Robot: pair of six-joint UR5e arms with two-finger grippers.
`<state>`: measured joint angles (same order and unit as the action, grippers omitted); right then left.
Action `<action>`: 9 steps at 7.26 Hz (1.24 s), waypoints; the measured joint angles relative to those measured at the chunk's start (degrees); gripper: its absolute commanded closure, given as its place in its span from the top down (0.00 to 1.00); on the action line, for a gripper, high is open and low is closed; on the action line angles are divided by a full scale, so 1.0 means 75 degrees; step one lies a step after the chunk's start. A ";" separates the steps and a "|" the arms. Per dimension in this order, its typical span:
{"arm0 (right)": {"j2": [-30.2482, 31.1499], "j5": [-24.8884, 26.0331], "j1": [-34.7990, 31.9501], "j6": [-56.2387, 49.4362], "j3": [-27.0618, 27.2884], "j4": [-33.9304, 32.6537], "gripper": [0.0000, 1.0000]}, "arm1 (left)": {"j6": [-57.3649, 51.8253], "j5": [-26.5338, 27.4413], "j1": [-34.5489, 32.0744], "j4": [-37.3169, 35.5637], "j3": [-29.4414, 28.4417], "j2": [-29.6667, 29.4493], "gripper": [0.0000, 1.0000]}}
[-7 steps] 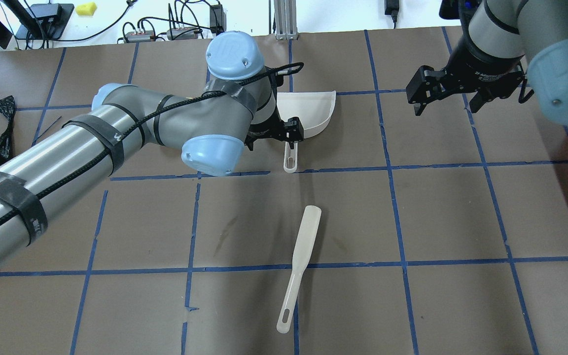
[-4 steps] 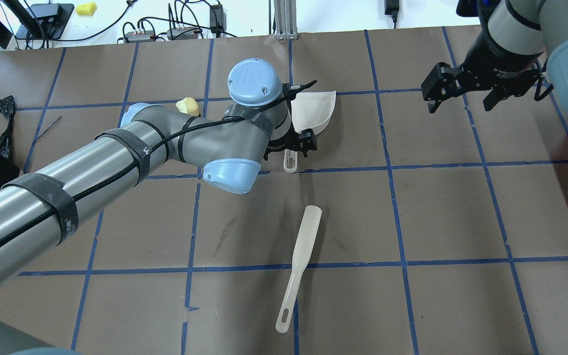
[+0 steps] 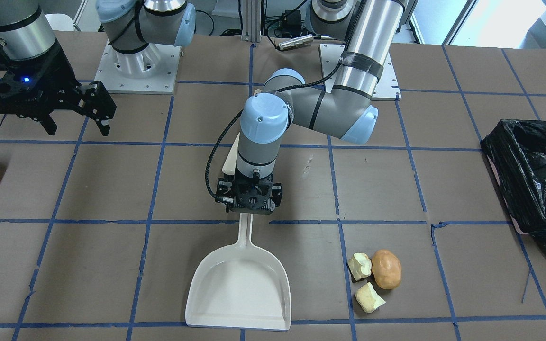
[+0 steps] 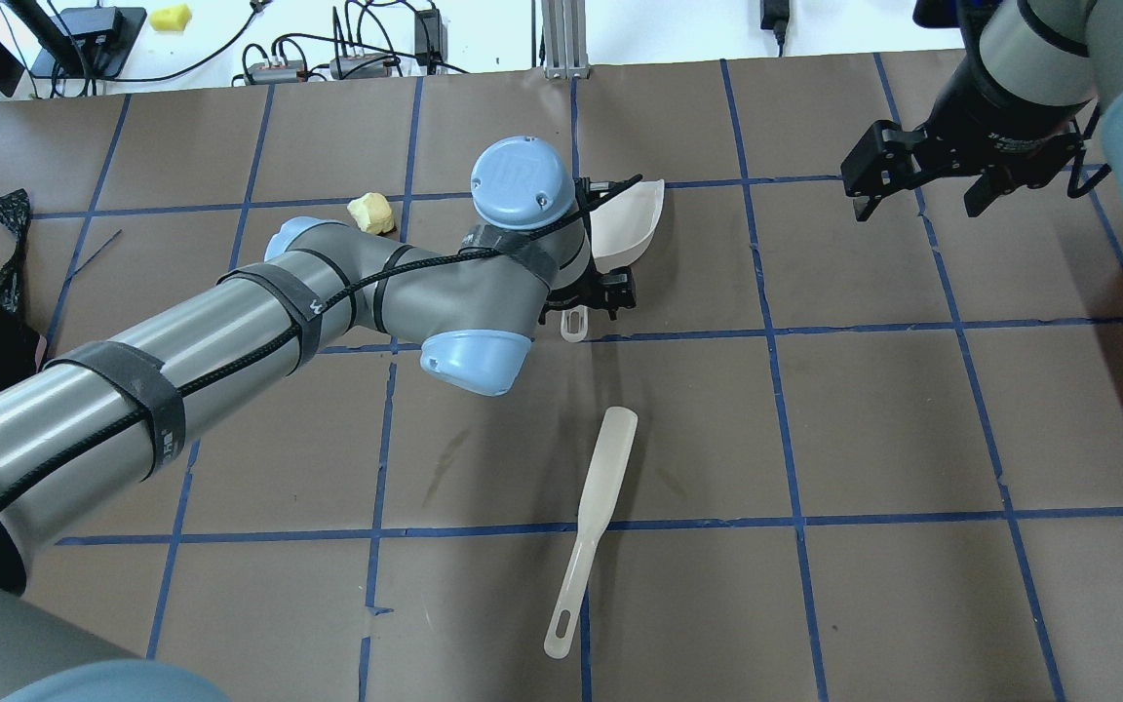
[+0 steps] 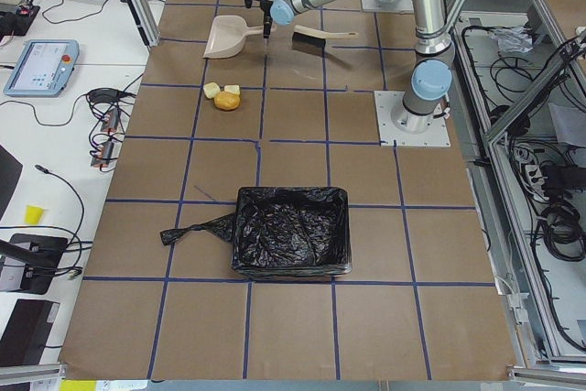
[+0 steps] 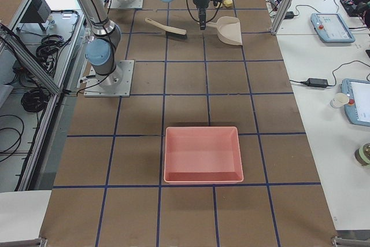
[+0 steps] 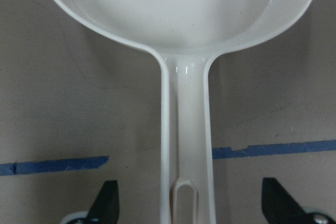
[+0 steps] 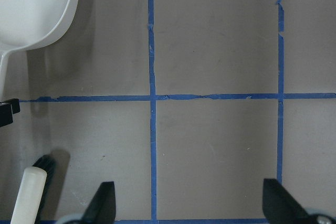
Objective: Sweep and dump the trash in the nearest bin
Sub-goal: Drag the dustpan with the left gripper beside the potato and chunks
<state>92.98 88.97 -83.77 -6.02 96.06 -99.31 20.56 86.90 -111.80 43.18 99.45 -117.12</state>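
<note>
– What's nearest us?
– The trash (image 3: pixel 372 279), on the brown table (image 3: pixel 112 265); an orange lump (image 3: pixel 386 269) w/ 2 yellow bits (image 3: pixel 359 266) (image 3: pixel 369 297) packed close to it; it's near the white dustpan (image 3: pixel 240 284), out past its side, not in it.
– And the bin (image 3: pixel 505 156)?
– Off at the robot's left end; black bag all over it; well apart from the trash.
– L gripper (image 3: pixel 250 212)?
– Low over the dustpan handle, a bit farther back; fingers wide, one each side, not touching it.
– Behind that?
– Brush (image 4: pixel 610 458) lies flat on the table; R gripper (image 3: pixel 77 127) hangs far off to the other side, fingers wide, nothing in them.
</note>
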 measured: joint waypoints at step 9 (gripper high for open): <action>-0.0022 -0.0015 -0.0022 -0.0044 0.0131 -0.0041 1.00 | -0.1798 0.0058 0.0769 0.0573 -0.0166 0.0834 0.10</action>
<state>92.81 88.86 -83.94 -6.35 97.04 -99.62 7.08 87.34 -106.03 47.47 98.20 -110.86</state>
